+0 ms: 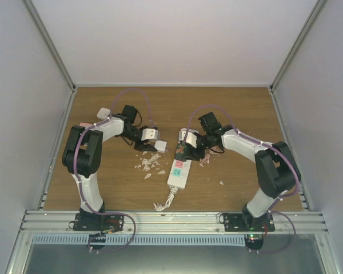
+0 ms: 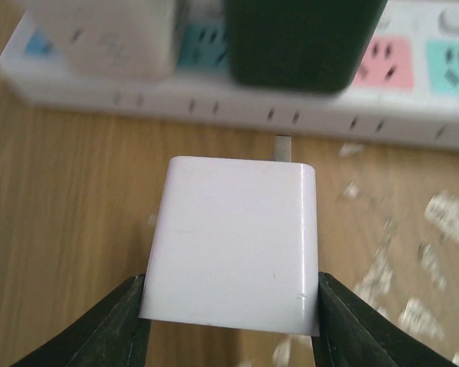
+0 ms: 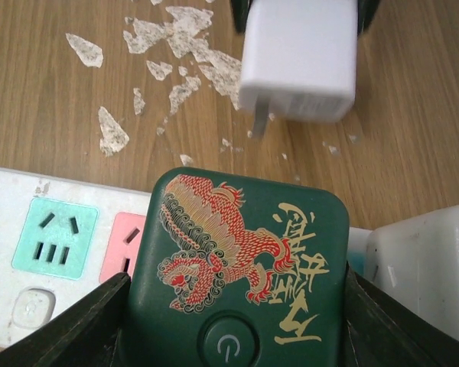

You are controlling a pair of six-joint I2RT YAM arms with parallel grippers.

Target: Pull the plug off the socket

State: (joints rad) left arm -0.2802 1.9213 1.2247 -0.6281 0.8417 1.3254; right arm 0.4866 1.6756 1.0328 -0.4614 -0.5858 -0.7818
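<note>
Left gripper [image 2: 231, 313]: you are clamping it on the white plug [image 2: 233, 245], one finger on each side.
Plug: it is hanging clear of the socket [image 1: 179, 171], prong showing, just beside its long edge.
Right gripper [image 3: 233, 321]: you are gripping the green adapter [image 3: 237, 252] sitting on the socket.
Flakes [image 3: 176, 46]: white bits are lying on the table [image 1: 103, 182].

A brown wood-grain table top [image 1: 240, 114] carries a scatter of thin white flakes [image 1: 150, 164] near its middle, one stray flake [image 1: 222, 183] well apart to the right, and a small white rounded box [image 1: 103, 112] at the far left. A dark green rounded-square block [image 3: 245, 260] printed with a red-and-gold dragon, gold characters and a round power button stands just beside a milky white plastic block [image 3: 424, 267]. Pale walls [image 1: 171, 40] enclose the table, with a grey metal rail [image 1: 171, 218] along its near edge.
</note>
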